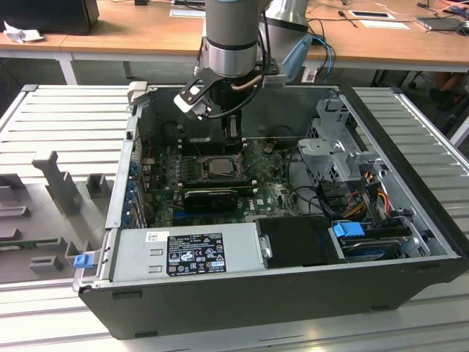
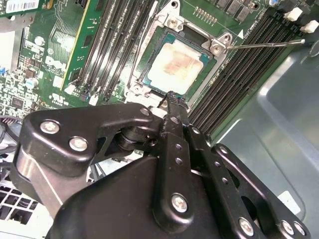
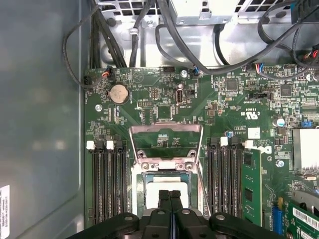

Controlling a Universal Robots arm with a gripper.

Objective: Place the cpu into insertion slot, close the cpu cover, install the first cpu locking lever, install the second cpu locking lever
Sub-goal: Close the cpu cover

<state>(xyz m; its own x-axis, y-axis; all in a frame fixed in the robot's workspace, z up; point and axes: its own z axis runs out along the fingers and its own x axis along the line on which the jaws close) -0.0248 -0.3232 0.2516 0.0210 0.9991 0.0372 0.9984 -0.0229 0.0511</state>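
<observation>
Gripper: the gripper (image 3: 170, 195) has its two black fingers pressed together with nothing between them. The tips hang just over the near edge of the chip.
Cpu: the cpu (image 2: 177, 67) lies flat in its seat, silvery top up, with a faint smear on the metal.
Handling: it is probably light, stiff and thin. The smooth top would likely slip under a pinch, and the contact side is delicate. Opposite edges look like the safest place to take hold, with no force on the corners.
Insertion slot: the insertion slot (image 3: 138, 189) frames the chip on all sides, so the placing step appears done.
Cpu cover: the cpu cover (image 3: 165, 129) is swung back on its hinge beyond the chip, with green board showing through its window. It is not closed. It looks like thin, stiff sheet metal, best pushed at its free edge.
Locking lever: a thin locking lever (image 2: 264, 44) sticks out sideways from the socket corner, unlatched.
Memory slots: long black memory slots (image 3: 107, 184) run along both sides of the socket.
Case: the grey case wall (image 3: 40, 124) stands beyond them.
</observation>
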